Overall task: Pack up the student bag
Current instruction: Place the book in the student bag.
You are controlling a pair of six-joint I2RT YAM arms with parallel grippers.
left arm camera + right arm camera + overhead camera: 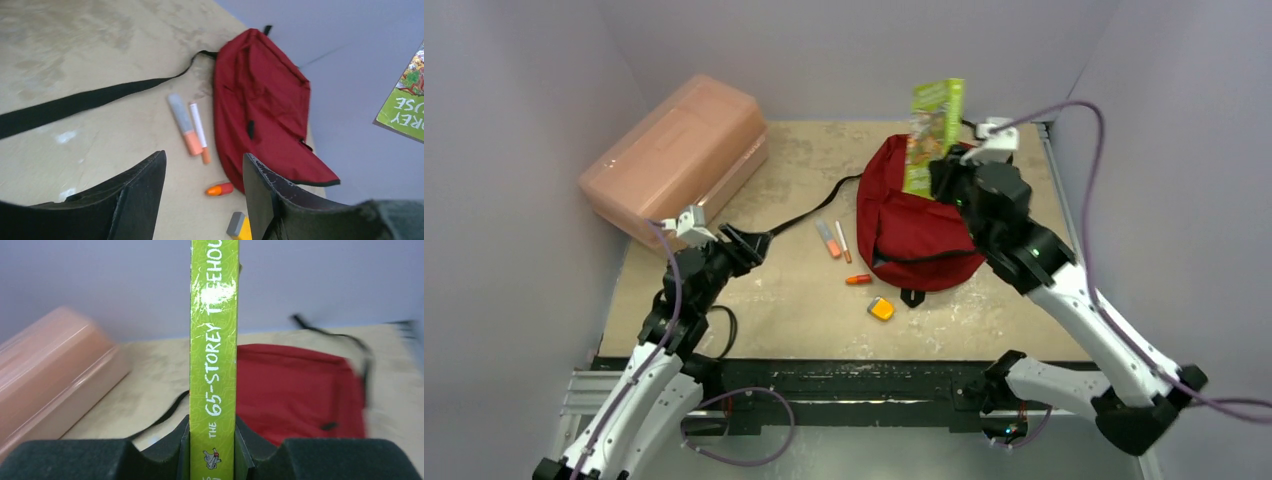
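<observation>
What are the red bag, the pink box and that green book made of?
The red bag looks like soft matte fabric: it slumps and creases. The pink box seems hard, translucent plastic, faintly glossy. The green book looks like a paperback, its card cover slightly shiny.

The green book (pixel 214 365) bears "THE 65-STOREY" on its spine.

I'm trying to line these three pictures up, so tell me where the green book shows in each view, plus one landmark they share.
Top external: the green book stands upright, right of centre near the top.
Left wrist: only a corner shows, at the right edge.
Right wrist: its spine runs upright through the centre.
Shared landmark: the dark red backpack.
</observation>
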